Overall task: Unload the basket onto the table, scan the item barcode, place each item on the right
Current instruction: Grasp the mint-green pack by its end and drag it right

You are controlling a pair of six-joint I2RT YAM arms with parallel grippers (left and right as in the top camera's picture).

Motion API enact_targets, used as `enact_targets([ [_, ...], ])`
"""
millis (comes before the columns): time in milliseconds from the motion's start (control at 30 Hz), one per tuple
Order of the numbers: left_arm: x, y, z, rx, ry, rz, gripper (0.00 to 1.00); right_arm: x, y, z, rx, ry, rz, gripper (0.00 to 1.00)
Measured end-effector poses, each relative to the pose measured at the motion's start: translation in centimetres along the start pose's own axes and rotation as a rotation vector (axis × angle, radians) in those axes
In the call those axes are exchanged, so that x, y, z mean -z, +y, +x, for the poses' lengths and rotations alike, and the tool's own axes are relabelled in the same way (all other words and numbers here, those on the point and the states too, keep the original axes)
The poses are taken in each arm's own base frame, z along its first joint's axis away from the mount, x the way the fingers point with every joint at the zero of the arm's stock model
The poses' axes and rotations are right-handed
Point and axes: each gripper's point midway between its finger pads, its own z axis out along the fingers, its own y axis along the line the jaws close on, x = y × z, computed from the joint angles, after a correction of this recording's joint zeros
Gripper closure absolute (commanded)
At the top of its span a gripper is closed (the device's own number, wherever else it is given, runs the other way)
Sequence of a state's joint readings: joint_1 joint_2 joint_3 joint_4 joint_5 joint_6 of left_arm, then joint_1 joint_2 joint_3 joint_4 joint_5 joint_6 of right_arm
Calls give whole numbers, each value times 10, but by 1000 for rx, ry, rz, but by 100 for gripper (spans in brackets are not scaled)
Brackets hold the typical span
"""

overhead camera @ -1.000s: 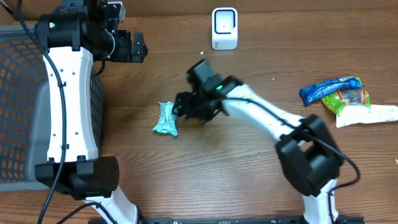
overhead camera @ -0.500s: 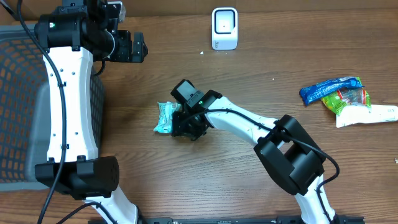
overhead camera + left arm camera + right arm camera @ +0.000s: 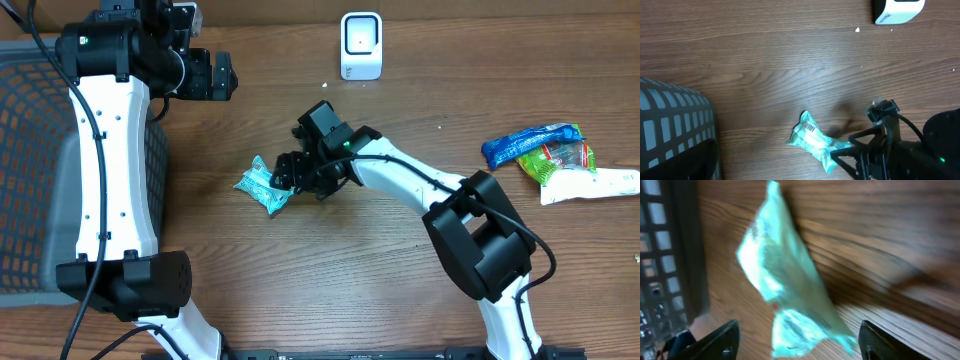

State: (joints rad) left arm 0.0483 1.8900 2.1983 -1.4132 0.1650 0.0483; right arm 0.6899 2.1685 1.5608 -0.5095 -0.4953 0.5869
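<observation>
**Ana:** What could trip up the right gripper (image 3: 800, 340) from here?

**Ben:** Its fingers (image 3: 722, 340) stand apart. Only the near end of the teal packet (image 3: 260, 185) lies between them, and nothing is clamped. If it closes on that thin crimped edge, the film may slip out. The packet could also swing and twist on the way, leaving the barcode (image 3: 810, 128) turned away from the scanner (image 3: 361, 45). The scanner stands well apart from the hand, across bare table.

**Ana:** And the left gripper (image 3: 215, 75)?

**Ben:** It is spread wide and empty, well away from the packet. It probably plays no part yet.

**Ana:** How does the packet look?

**Ben:** It is a small, soft pillow pack in teal and white, crinkled and lying on the wood. Most of it stretches out ahead of the fingertips. The left wrist view shows the barcode facing up, near the end farthest from the hand. The film looks slick and light, so a nudge would likely shift it. The right wrist view is blurred, so whether a finger touches it cannot be told.
</observation>
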Motion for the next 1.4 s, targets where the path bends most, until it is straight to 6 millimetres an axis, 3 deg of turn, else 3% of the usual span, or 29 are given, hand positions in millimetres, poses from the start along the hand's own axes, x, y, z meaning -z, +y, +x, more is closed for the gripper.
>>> enact_targets([
  [367,0,0,0,0,0,0,0,-9,-6,3,7,-46,104,31],
  [433,0,0,0,0,0,0,0,-14,-5,7,-7,-54,130,39],
  [733,0,0,0,0,0,0,1,-29,-8,16,-54,-62,169,91],
  [800,0,0,0,0,0,0,0,-29,-9,15,-59,-61,167,96],
  [933,0,0,0,0,0,0,0,-25,-15,15,-82,-40,172,96],
  [1067,0,0,0,0,0,0,0,-8,-33,15,-103,8,195,94],
  [1167,0,0,0,0,0,0,0,16,-58,10,-75,54,224,87],
  [1267,0,0,0,0,0,0,0,40,-83,0,-6,88,240,96],
  [1400,0,0,0,0,0,0,1,72,-114,-23,105,76,236,96],
])
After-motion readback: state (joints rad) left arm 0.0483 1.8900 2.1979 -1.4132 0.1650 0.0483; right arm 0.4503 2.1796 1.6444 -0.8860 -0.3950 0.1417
